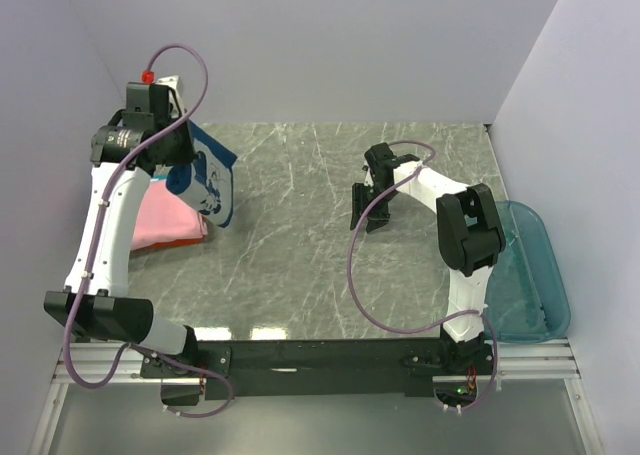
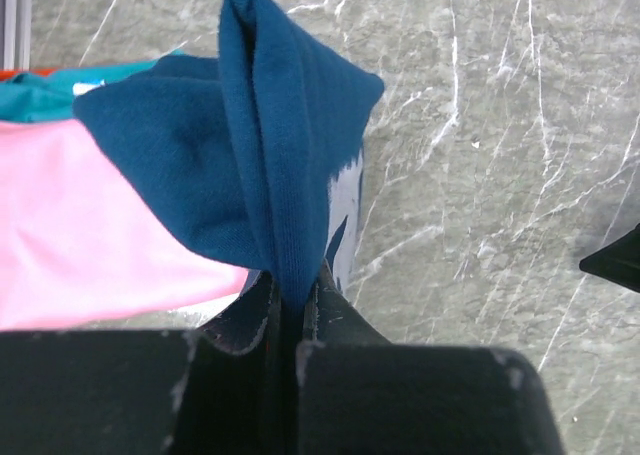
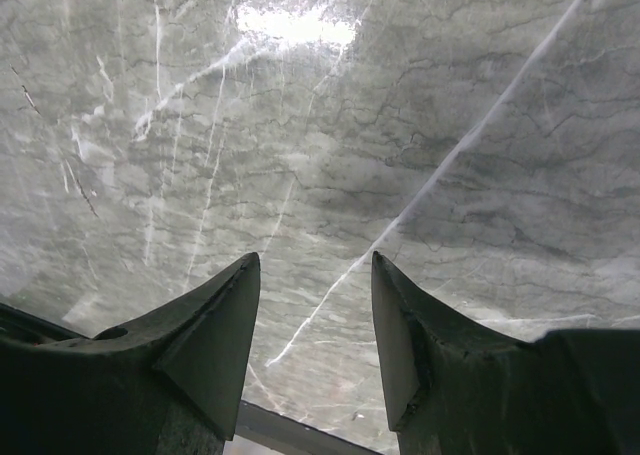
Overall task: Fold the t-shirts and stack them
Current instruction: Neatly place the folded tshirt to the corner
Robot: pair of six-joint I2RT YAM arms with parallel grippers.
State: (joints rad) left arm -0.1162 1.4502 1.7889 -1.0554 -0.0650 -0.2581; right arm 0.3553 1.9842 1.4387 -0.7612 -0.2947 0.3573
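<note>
Cloth under handling is soft, light and limp. It offers no stiffness and drapes from whatever point is pinched. The navy-blue t-shirt (image 1: 207, 183) hangs in loose folds with a pale print showing on one face. Judgement: it will not slip readily, but it will bunch, and a pinch on a doubled hem or shoulder seam gives better control than one in mid-panel.

Left side: the left arm rises from its base along the left edge of the tabletop (image 1: 300, 275), elbow bent, with the wrist held high near the far-left corner. The left end effector (image 2: 290, 297) is clamped tight on a ridge of gathered navy cloth, which stands up between the fingers. The garment hangs above the tabletop, its lower part beside and partly over the pink t-shirt (image 1: 160, 220). That shirt lies flat against the left edge, with an orange t-shirt (image 1: 192, 241) showing as a sliver beneath it. A teal t-shirt (image 2: 40, 90) shows beyond the pink one in the left wrist view.

Right side: the right arm reaches forward over the middle right of the tabletop, wrist pointing down. The right end effector (image 3: 315, 267) stands partly open and holds nothing, with bare marbled surface below it. A teal tub (image 1: 545, 275) sits at the right edge.
</note>
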